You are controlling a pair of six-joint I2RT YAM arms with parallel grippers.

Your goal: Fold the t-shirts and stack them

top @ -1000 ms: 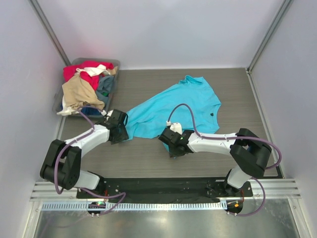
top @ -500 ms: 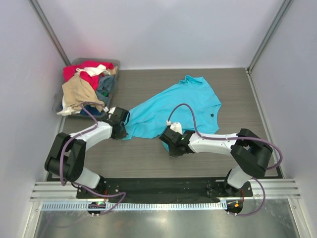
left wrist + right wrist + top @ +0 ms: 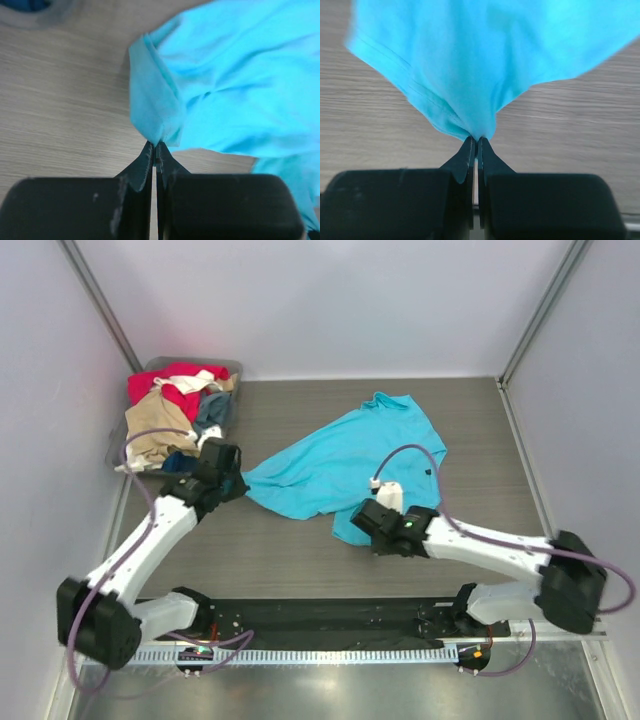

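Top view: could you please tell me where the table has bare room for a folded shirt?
Bare table lies at the back between the bin and the turquoise t-shirt, along the right wall beside the shirt, and in front between it and the arm bases. The left back corner is crowded, and the left tool and right tool pinch the shirt's near edges.

We see a turquoise t-shirt [image 3: 350, 455] of soft, dull cloth. The counter [image 3: 300, 540] looks like grey wood with fine lines. The left gripper [image 3: 155, 150] and right gripper [image 3: 475, 144] are dull black plastic, a bit scuffed. At ten o'clock, the bin [image 3: 228, 365] is clear grey plastic; the other t-shirts [image 3: 160, 425] inside are soft cloth.
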